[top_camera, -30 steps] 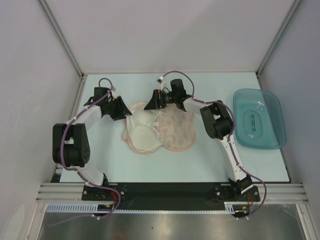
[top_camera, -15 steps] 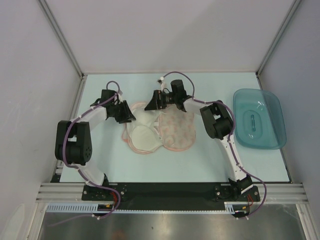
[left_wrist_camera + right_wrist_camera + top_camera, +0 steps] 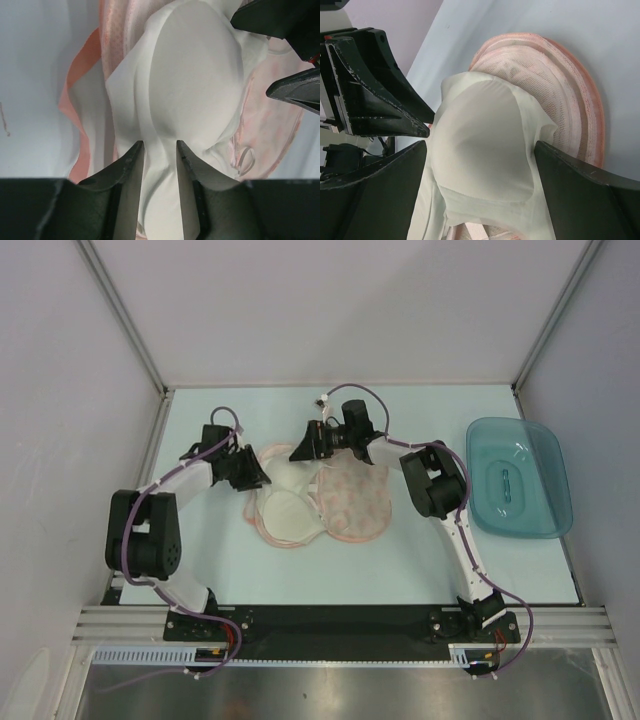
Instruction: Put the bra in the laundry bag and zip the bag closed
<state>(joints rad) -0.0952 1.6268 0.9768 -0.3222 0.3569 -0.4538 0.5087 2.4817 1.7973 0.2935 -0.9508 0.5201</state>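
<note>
The peach-pink laundry bag (image 3: pixel 356 502) lies open in the middle of the table. The white bra (image 3: pixel 286 508) rests on its left lobe. My left gripper (image 3: pixel 254 472) is at the bra's left edge. In the left wrist view its jaws (image 3: pixel 160 148) are part open over a fold of the bra (image 3: pixel 195 85), with the bag's pink edging (image 3: pixel 75 100) to the left. My right gripper (image 3: pixel 305 451) is at the bra's far edge. In the right wrist view it (image 3: pixel 480 167) is wide open, straddling a bra cup (image 3: pixel 482 135) above the bag's mesh (image 3: pixel 555 85).
A translucent teal tray (image 3: pixel 518 477) stands at the right of the table. Grey walls close in the far, left and right sides. The left gripper's fingers (image 3: pixel 375 90) sit close to the right gripper over the bra.
My left arm has moved right to the bra, and its jaws have narrowed onto the bra's edge. The right arm has hardly moved.
</note>
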